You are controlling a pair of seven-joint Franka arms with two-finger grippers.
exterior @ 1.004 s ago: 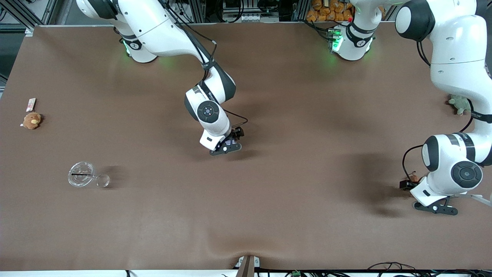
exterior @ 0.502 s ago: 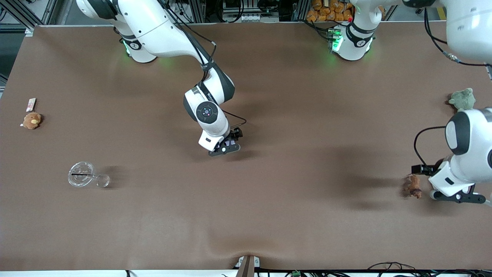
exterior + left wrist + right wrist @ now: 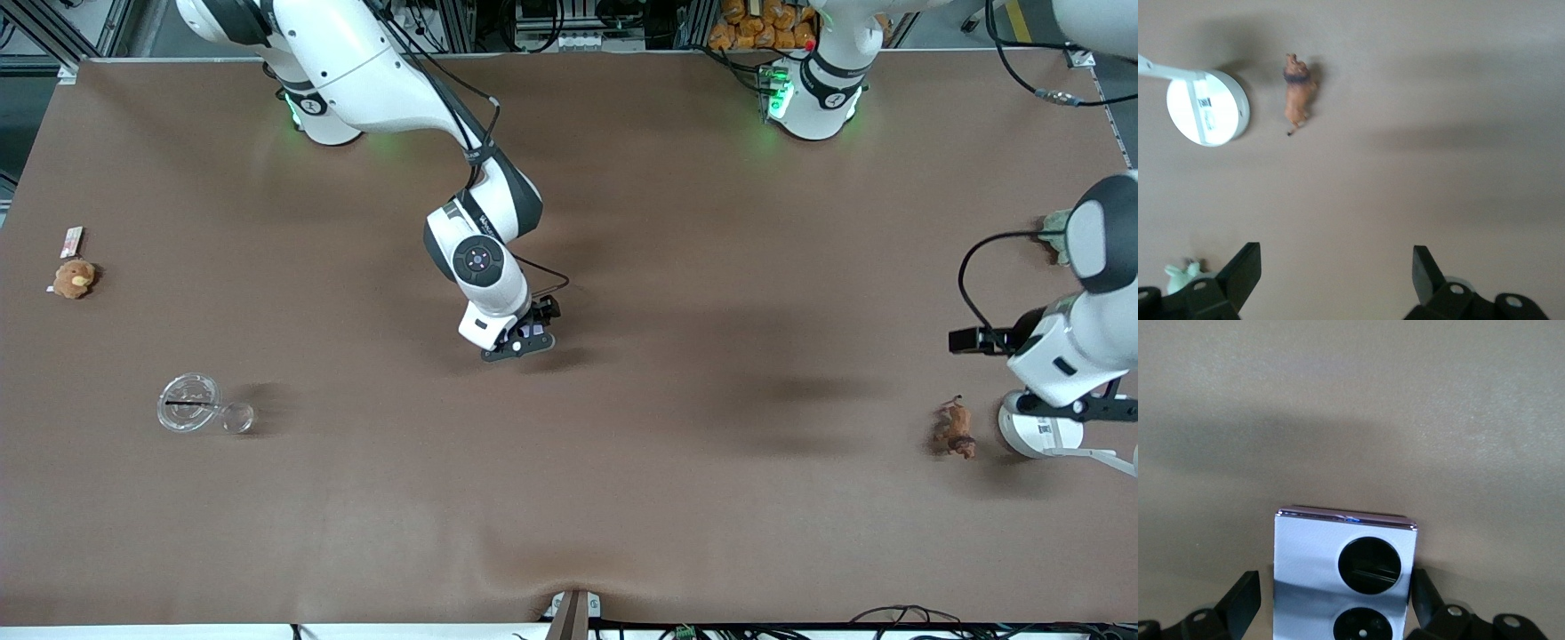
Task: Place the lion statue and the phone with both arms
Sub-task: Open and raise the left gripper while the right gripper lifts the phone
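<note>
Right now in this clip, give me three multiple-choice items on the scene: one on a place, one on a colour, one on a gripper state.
1. Where is the lion statue?
A. on the table beside the round white device
B. in the left gripper
C. beside the clear lid

2. What colour is the phone?
A. black
B. pale lilac
C. green

3. How is the right gripper?
A. open and empty
B. out of view
C. its fingers on either side of the phone

Answers:
1 A, the left wrist view shows the two side by side on the table.
2 B, the right wrist view shows its lilac face.
3 C, the fingers flank the phone's edges.
</note>
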